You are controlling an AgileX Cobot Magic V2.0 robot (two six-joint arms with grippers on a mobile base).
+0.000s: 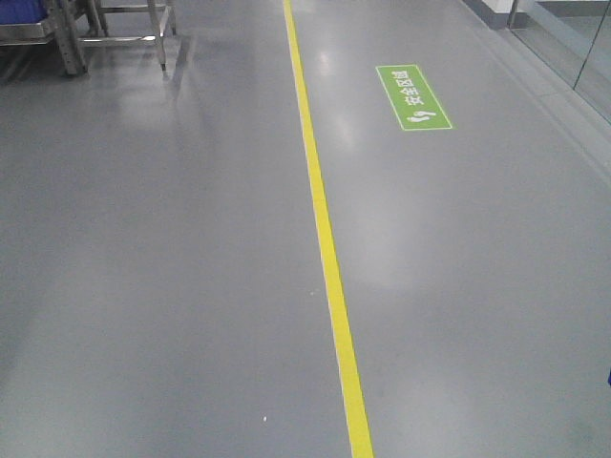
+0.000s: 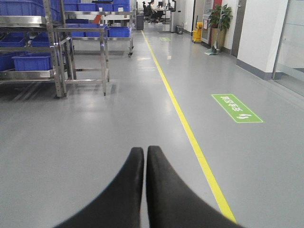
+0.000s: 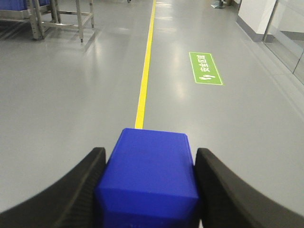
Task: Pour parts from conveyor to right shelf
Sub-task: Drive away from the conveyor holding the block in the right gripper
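Observation:
In the right wrist view a glossy blue block, one of the parts (image 3: pixel 149 166), sits between the black fingers of my right gripper (image 3: pixel 150 153), which is shut on it above the grey floor. My left gripper (image 2: pixel 145 149) is shut, its fingertips nearly touching with nothing between them, and it points down the aisle. Steel-framed racks (image 2: pixel 54 47) holding blue bins (image 2: pixel 32 61) stand far off at the left in the left wrist view. I cannot tell whether one of them is the right shelf. The conveyor is out of view.
A yellow floor line (image 1: pixel 325 239) runs along the aisle, with a green floor sign (image 1: pixel 413 97) to its right. Rack legs (image 1: pixel 72 38) show at the top left. A wall and glass panels (image 2: pixel 289 42) line the right side. A yellow bucket (image 2: pixel 196 34) and a plant (image 2: pixel 219 16) stand far down.

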